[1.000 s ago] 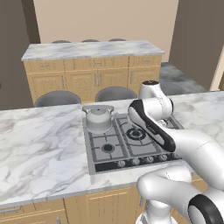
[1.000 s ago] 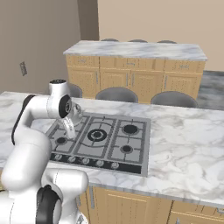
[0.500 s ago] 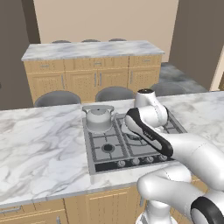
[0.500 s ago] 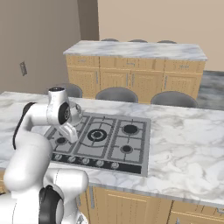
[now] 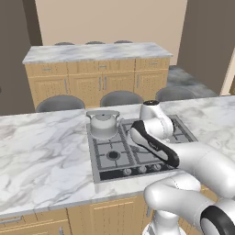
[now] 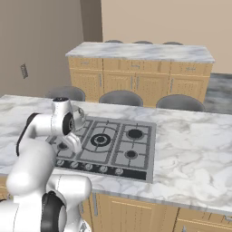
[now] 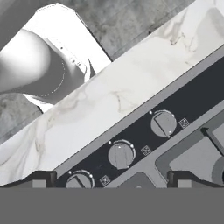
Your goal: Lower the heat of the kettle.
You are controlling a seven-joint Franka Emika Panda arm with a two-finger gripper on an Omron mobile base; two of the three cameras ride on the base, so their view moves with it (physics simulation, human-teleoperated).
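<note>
Your kettle [image 5: 104,125] sits on the hob's [image 5: 137,149] back-left burner, so its knob should be in the knob row [image 7: 121,154] on the hob's front strip. The hand [image 7: 109,177] hovers over that row, tips set wide apart and holding nothing. Which knob feeds the kettle's burner isn't readable; the markings are too small.

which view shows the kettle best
The left base view: the kettle sits whole and unblocked on the stove's back left burner. In the right base view the arm covers most of it, leaving a sliver. The hand view looks at the knobs.
</note>
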